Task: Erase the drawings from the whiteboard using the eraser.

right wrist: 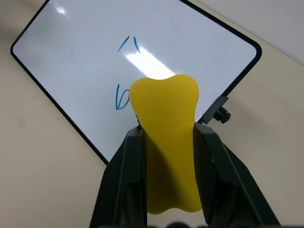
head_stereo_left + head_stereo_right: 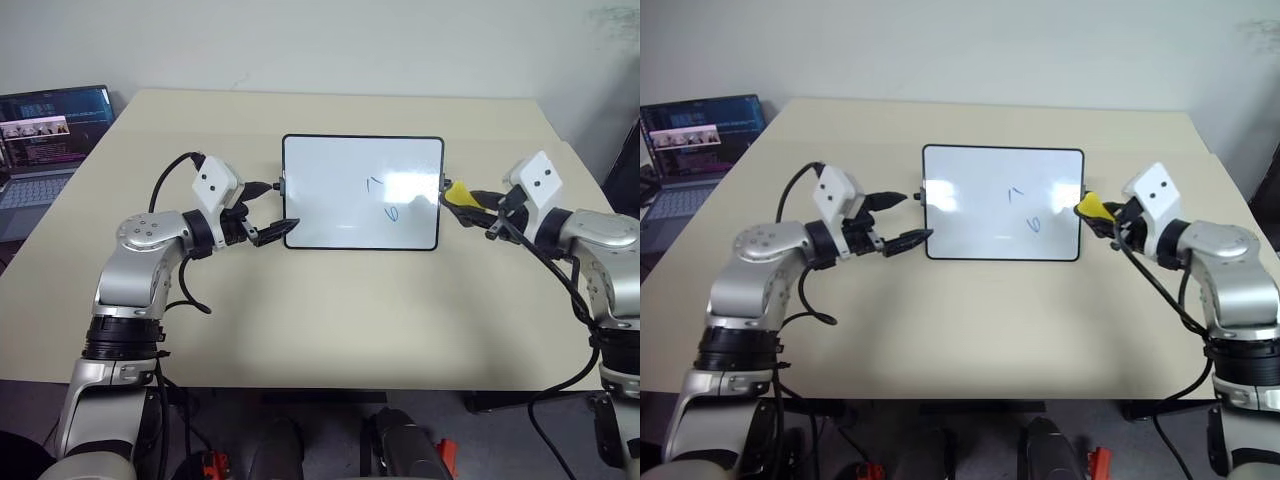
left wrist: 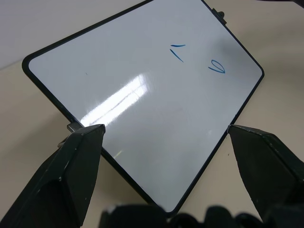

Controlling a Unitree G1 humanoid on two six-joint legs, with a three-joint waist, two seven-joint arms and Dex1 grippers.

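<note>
Sitting at the far left of the whiteboard [image 2: 330, 215], a laptop [image 2: 45, 140] is glowing on the tabletop [image 2: 300, 320]. The left gripper [image 2: 268, 211] is gaping open beside the whiteboard's left edge. Two blue drawings [image 2: 382, 198] are remaining on its right half, unerased. The right gripper [image 2: 472, 203] is clamping the yellow eraser [image 2: 457, 192] just off its right edge.

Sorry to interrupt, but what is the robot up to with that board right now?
It is erasing a whiteboard lying flat on the table. The right gripper pinches the yellow eraser by the board's right edge. The left gripper is open around the left edge. Two blue drawings remain.
</note>
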